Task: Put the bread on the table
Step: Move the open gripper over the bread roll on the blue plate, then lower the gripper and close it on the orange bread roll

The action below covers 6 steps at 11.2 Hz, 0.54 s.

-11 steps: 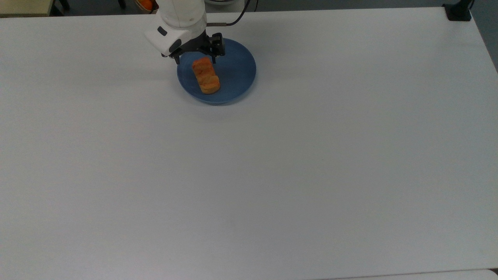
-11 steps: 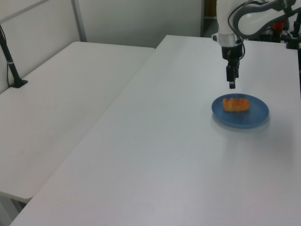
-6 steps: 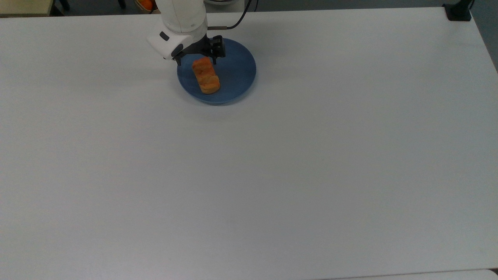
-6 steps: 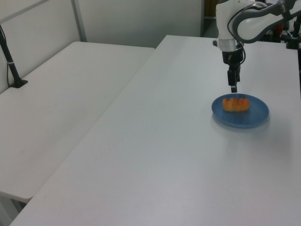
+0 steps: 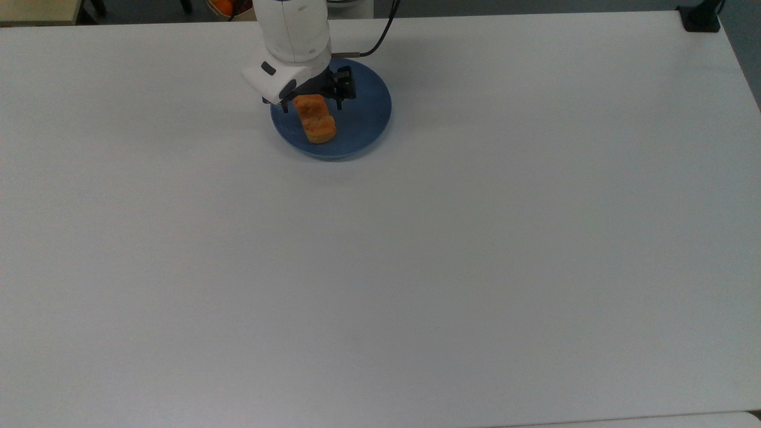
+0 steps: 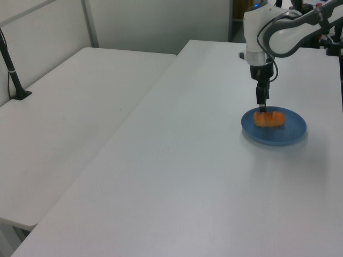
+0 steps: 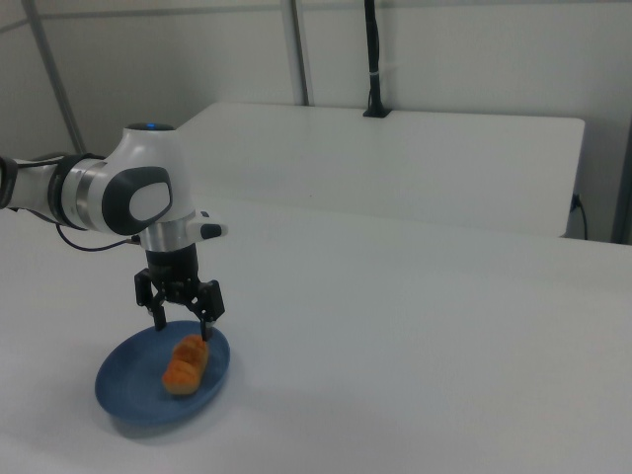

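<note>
The top view looks steeply down on the table [image 5: 452,267] from far off, with the blue plate [image 5: 362,113] high in its frame. The left view and right view look obliquely across from opposite sides, nearer. All three share the plate.

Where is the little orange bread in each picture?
Top view: the bread lies on the top view's left part of the blue plate, near the middle.
Left view: the bread is at the left view's right, on the plate.
Right view: the bread is at the lower left, on the plate.
Shared landmark: the blue plate.
</note>
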Each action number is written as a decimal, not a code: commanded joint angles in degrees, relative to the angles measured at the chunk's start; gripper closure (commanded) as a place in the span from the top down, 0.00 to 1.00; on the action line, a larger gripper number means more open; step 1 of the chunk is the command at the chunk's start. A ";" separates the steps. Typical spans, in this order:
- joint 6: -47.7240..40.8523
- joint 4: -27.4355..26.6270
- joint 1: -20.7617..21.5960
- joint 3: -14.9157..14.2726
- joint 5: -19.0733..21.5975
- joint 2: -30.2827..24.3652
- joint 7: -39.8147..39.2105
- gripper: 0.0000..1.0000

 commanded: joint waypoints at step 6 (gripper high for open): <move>2.56 -3.71 0.35 0.46 -1.06 0.73 1.26 0.98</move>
